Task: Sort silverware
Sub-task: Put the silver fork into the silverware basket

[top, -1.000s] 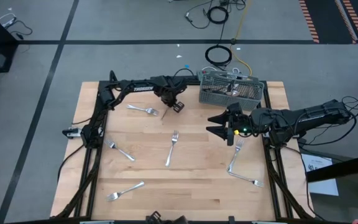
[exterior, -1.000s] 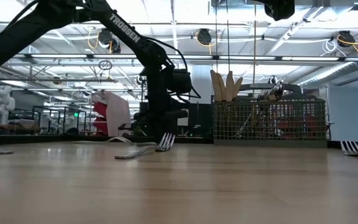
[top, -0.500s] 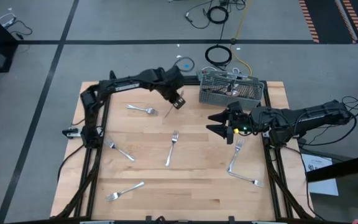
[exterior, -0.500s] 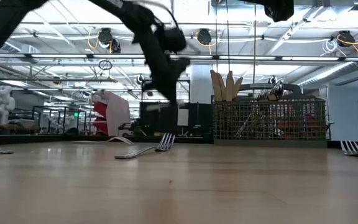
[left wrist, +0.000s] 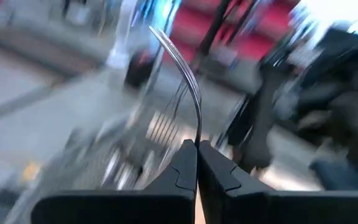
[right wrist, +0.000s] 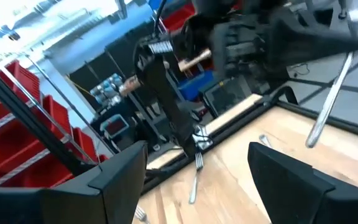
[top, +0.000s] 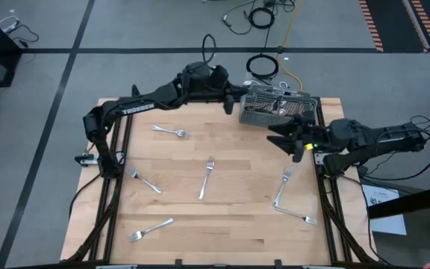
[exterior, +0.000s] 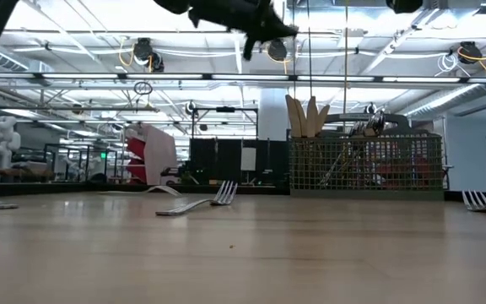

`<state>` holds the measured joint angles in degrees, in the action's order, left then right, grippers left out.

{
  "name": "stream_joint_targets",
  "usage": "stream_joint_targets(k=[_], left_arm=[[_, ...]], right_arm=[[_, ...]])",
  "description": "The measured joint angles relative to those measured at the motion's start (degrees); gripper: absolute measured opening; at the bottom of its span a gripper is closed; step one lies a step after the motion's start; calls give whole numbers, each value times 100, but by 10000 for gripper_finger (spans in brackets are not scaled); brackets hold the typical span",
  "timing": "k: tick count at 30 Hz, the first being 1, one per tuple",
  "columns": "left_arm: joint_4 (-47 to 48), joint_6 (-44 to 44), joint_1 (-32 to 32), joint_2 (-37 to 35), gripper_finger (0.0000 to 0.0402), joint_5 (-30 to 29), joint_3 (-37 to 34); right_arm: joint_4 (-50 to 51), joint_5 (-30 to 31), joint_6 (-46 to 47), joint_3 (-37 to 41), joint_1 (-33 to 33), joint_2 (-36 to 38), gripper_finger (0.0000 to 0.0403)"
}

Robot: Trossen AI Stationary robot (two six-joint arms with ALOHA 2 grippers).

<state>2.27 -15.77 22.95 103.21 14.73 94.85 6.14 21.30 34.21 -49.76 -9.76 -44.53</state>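
Overhead, table-level, two wrist cameras

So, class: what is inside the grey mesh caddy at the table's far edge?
In the grey mesh caddy, tan utensil tops and shiny silverware stick up above the rim. Pieces show dimly through the mesh; what lies at the bottom cannot be made out.

Shiny silver forks (top: 207,178) lie on a pale wood-grain table (top: 237,224) beside a grey mesh caddy (top: 278,109); the arms (top: 151,99) are black.
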Motion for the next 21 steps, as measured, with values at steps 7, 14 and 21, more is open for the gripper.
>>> stream_joint_targets(k=[7,14,21], left_arm=[[-1757,-58,-232,680,5,-150,142],[-1825,113,-321,2116,5,-279,1791],[-1687,123,-205,3945,5,-478,4034]], right_arm=[[-51,146,-44,0,2,272,270],[-145,284,-35,0,2,377,270],[-146,286,66,0,2,416,270]])
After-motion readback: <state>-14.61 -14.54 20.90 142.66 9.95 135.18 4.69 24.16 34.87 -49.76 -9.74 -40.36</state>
